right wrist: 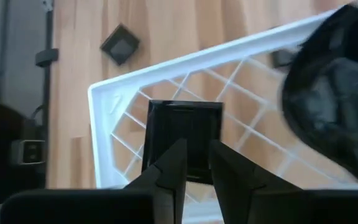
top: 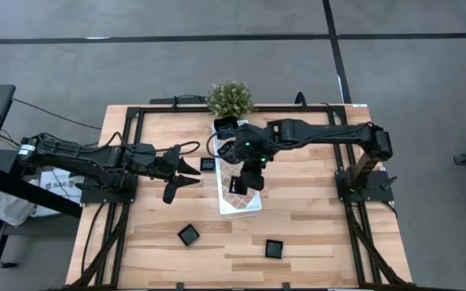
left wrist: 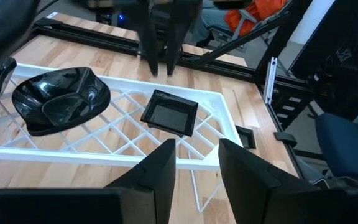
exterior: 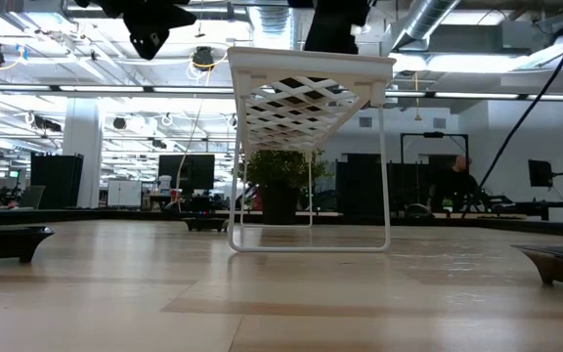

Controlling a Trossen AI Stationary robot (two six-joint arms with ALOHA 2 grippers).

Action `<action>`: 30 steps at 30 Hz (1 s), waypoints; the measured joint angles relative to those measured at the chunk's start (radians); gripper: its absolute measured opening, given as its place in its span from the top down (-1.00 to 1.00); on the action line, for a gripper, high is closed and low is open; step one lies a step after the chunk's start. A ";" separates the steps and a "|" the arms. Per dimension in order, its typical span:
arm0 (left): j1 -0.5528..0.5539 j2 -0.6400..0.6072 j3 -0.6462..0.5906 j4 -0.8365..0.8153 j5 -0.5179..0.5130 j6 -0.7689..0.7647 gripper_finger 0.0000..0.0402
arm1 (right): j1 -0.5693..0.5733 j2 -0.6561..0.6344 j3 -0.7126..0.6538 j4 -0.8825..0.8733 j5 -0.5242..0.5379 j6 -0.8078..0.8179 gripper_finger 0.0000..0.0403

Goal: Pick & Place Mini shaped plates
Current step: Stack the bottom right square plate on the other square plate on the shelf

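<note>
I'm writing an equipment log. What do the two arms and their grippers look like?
Both arms are dark, jointed and slender, with black cables alongside. The left gripper ends in two pointed black fingers; the right gripper shows flat, tapered black fingers. A green light glows near the right wrist.

From my station, the right tool (top: 252,171) covers much of the white tray (top: 250,207) from above. In the right wrist view, a blurred black dish (right wrist: 337,93) runs off the edge.
</note>
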 joint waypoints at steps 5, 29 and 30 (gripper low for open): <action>0.000 0.000 -0.003 -0.009 0.000 -0.044 0.38 | 0.043 -0.108 0.000 -0.018 0.212 -0.015 0.67; -0.236 0.000 -0.090 0.124 -0.126 -0.186 0.38 | 0.602 -0.401 -0.034 -0.341 0.943 0.363 0.68; -0.245 0.000 -0.090 0.140 -0.127 -0.186 0.38 | 0.625 -0.403 -0.058 -0.342 0.967 0.379 0.68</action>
